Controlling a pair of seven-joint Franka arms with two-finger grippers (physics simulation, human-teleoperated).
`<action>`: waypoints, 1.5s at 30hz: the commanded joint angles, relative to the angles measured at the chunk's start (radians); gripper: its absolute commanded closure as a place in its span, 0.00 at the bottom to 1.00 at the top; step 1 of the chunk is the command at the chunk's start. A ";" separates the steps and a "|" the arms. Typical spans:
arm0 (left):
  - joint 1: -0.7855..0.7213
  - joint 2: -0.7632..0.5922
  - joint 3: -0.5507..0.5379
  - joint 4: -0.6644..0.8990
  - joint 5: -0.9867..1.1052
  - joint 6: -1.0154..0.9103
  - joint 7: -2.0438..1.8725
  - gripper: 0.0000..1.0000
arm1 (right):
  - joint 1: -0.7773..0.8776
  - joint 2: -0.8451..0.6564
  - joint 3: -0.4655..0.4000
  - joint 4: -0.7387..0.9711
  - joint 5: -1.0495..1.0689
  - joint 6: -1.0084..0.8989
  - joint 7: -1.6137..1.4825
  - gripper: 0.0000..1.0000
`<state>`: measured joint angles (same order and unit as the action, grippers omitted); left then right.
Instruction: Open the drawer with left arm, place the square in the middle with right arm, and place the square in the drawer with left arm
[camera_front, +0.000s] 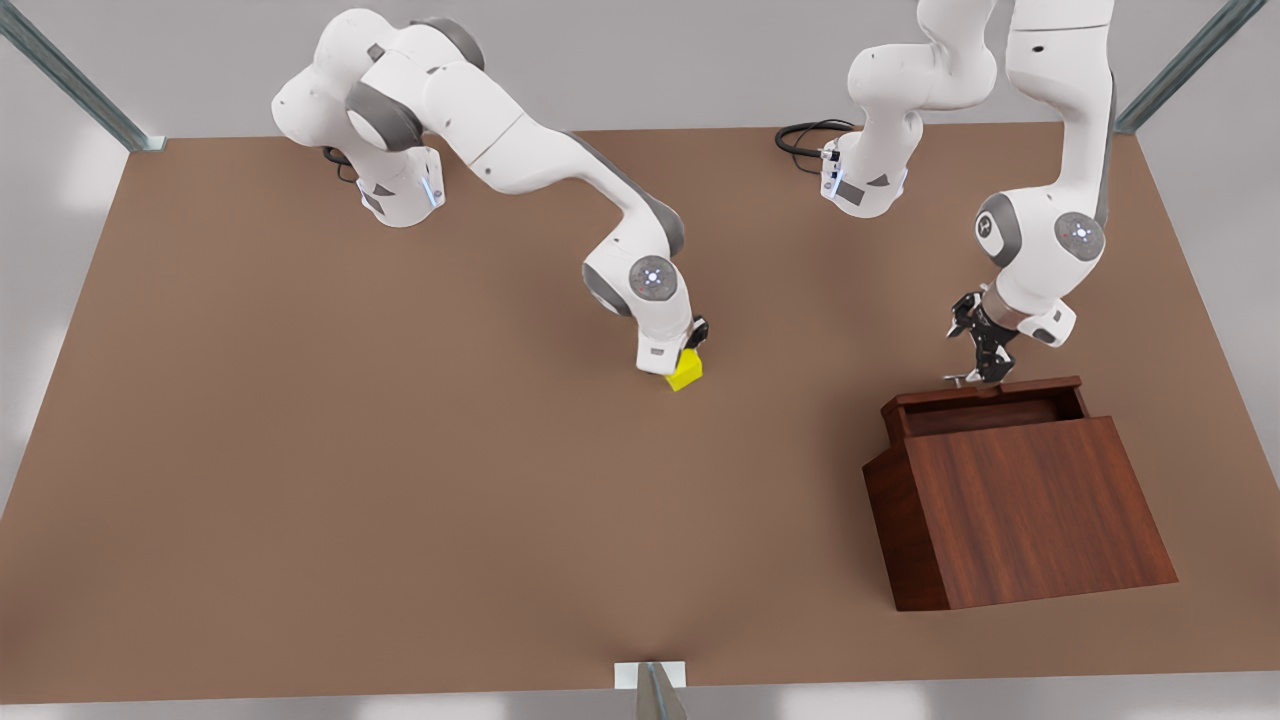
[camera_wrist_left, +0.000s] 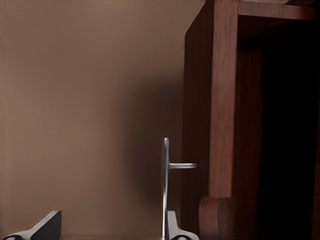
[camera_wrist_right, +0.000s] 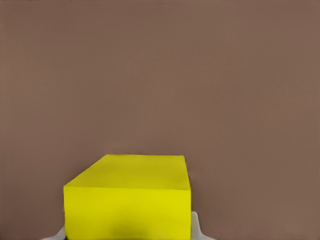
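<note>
I read the tabletop (camera_front: 400, 480) first — bare brown, unmarked. On the front view's right stands the cabinet (camera_front: 1030, 510), its drawer (camera_front: 985, 405) pulled out a little, dark inside. The left gripper (camera_front: 985, 368) sits at the drawer's front; in the left wrist view its fingers are spread with the silver bar handle (camera_wrist_left: 165, 190) between them, one finger against the bar, the other well apart — so open, not clamped. The right gripper (camera_front: 688, 352) is down near the table's middle, jaws closed on the square (camera_front: 685, 372), whose yellow faces sit between the pale fingertips (camera_wrist_right: 197, 227) in the right wrist view.

Risks as I judge them: the drawer looks only partly open, so the cube could catch on the cabinet's edge on the way in. If the right gripper lets go with the cube off the table, it may tip or roll away from the left arm's reach. If both arms come together at the drawer, they might collide.

Writing or brand marks — none that I can read.
</note>
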<state>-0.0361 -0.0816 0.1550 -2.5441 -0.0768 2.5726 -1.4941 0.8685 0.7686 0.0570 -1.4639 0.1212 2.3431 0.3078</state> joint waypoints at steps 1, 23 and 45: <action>-0.007 -0.006 0.000 -0.005 0.000 0.000 0.000 0.00 | 0.003 0.009 0.003 0.019 -0.005 -0.007 0.011 0.36; -0.258 0.182 -0.003 0.791 0.054 -0.780 0.776 0.00 | -0.876 -0.678 -0.052 -0.164 -0.144 -0.539 -0.280 0.00; -0.582 0.543 -0.318 0.700 0.296 -0.339 1.468 0.00 | -0.921 -0.598 -0.074 0.040 -0.127 -0.613 -0.309 0.00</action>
<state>-0.6460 0.4697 -0.1612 -1.8453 0.1632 2.2400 -0.0260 -0.0558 0.1703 -0.0169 -1.4236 0.0009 1.7303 -0.0015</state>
